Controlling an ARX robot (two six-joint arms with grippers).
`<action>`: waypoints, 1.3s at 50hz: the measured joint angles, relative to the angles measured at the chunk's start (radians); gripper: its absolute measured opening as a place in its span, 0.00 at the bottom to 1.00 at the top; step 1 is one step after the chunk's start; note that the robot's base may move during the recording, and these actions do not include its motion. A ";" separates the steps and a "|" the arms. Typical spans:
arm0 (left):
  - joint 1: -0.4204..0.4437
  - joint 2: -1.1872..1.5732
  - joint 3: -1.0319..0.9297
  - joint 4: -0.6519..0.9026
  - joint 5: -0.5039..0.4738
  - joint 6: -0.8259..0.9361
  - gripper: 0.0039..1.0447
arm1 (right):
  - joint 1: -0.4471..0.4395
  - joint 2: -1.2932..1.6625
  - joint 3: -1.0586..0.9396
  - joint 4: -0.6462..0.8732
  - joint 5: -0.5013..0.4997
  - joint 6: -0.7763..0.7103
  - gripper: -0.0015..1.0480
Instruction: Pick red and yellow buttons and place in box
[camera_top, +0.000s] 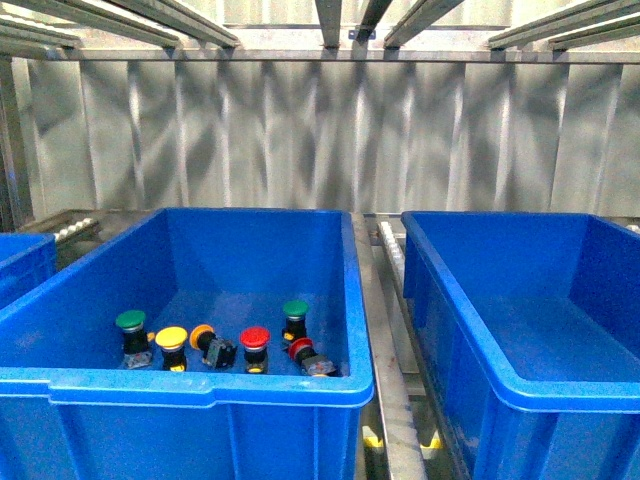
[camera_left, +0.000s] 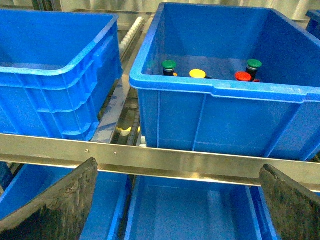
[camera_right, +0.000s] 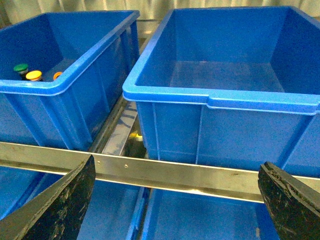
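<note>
Blue crate (camera_top: 200, 385) w/ the red and yellow buttons (camera_top: 254, 337) sat ahead of & above my left claw (camera_left: 178, 167), past the rail (camera_left: 150, 157); caps mostly up, 2 tipped. Both claws were wide open, empty; my left claw faced the box (camera_right: 220, 100). Left one looked nearer.

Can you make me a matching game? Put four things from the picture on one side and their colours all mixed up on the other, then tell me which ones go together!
Things:
A. leftmost button
B. second button from the left
C. rightmost button, lying tipped over
D. right crate

Colours:
1. red
2. blue
3. green
4. yellow

Pairs: A-3, B-4, C-1, D-2.
</note>
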 joint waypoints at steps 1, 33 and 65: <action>0.000 0.000 0.000 0.000 0.000 0.000 0.93 | 0.000 0.000 0.000 0.000 0.000 0.000 0.94; 0.356 0.763 0.552 0.125 -0.182 -0.109 0.93 | 0.000 0.000 0.000 0.000 0.001 0.000 0.94; -0.020 1.691 1.501 -0.340 0.026 -0.044 0.93 | 0.000 0.000 0.000 0.000 0.000 0.000 0.94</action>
